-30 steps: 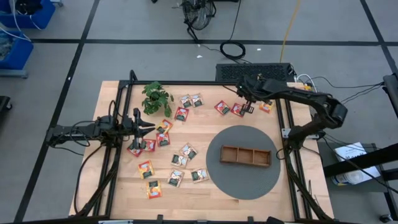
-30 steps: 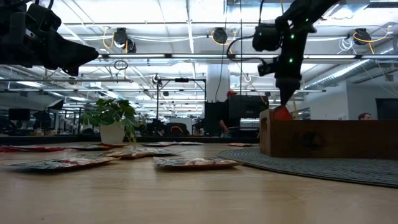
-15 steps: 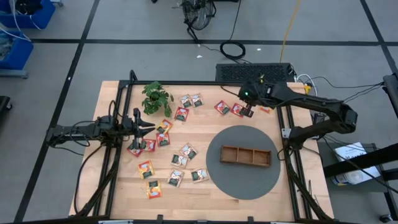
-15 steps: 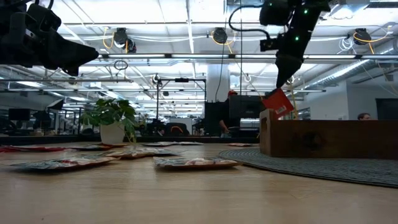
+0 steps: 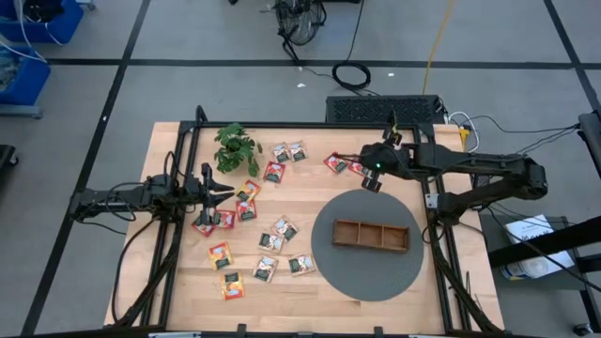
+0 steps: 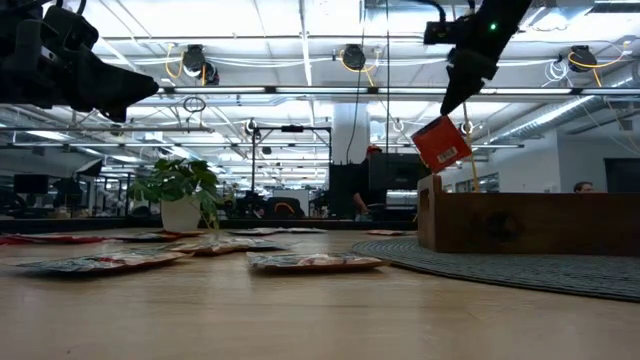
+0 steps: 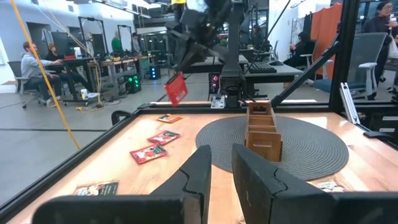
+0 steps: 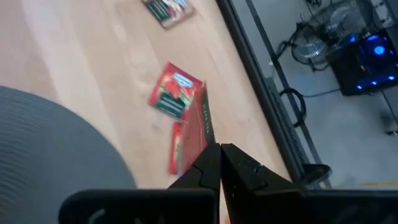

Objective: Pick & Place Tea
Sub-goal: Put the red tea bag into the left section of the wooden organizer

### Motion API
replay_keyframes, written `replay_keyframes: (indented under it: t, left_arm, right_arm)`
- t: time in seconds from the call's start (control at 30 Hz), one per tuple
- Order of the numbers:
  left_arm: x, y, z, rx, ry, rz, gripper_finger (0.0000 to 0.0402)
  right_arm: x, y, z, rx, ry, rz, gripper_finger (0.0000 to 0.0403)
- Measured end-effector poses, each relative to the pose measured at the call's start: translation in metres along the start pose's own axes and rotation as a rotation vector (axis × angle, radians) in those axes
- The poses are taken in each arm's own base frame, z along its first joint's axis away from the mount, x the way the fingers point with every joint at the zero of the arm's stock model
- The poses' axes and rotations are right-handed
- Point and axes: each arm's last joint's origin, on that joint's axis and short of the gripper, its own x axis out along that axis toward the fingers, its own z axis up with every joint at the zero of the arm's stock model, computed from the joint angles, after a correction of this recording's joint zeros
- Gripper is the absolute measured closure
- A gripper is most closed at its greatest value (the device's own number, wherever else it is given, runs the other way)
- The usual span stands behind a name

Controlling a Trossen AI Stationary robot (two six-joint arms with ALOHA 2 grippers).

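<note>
High view: right end effector (image 5: 372, 178) raised over the far right part of the counter (image 5: 300, 291), just beyond the far-left rim of the round grey mat (image 5: 366, 277), fingers pressed together on a red tea sachet (image 6: 441, 143). Seen in the low view hanging tilted in the air from one corner, above and just left of the wooden tray (image 6: 530, 222). Seen again from the left wrist view as a red square (image 7: 176, 89) dangling under the dark arm, up and to the left of the tray (image 7: 262, 127). Right wrist view: fingertips (image 8: 211, 163) closed on the sachet's edge (image 8: 200, 134), another red sachet (image 8: 176, 91) flat on the wood below.

Left end effector (image 5: 225, 191) held above the left side of the counter, over the cluster of loose sachets (image 5: 246, 209), fingers (image 7: 200, 171) only narrowly apart, gripping nothing.

Tray placed lengthwise on the mat, three compartments, contents not clear from above. Remaining sachets scattered flat: several near the small potted plant (image 5: 236, 147) at the far left, more in the middle and at the near left (image 5: 226, 284), a couple at the far side near the raised sachet (image 5: 335, 162).
</note>
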Motion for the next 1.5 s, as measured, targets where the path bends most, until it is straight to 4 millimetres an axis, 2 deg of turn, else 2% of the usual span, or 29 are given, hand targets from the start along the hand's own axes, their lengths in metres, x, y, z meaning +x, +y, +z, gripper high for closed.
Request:
replay_keyframes:
  t: [0.97,1.23,1.4,1.5]
  left_arm:
    - [0.000,0.000,0.000,0.000,0.000,0.000,0.0330]
    - [0.000,0.000,0.000,0.000,0.000,0.000,0.0330]
    - [0.000,0.000,0.000,0.000,0.000,0.000,0.0330]
    - [0.000,0.000,0.000,0.000,0.000,0.000,0.0330]
  right_arm:
    - [-0.072,0.071,-0.007,0.043,-0.302,0.297,0.0403]
    - [-0.075,0.073,-0.009,0.062,-0.296,0.296,0.0403]
    - [-0.075,0.077,-0.010,0.062,-0.261,0.408,0.0401]
    - [-0.075,0.080,-0.011,0.062,-0.224,0.497,0.0378]
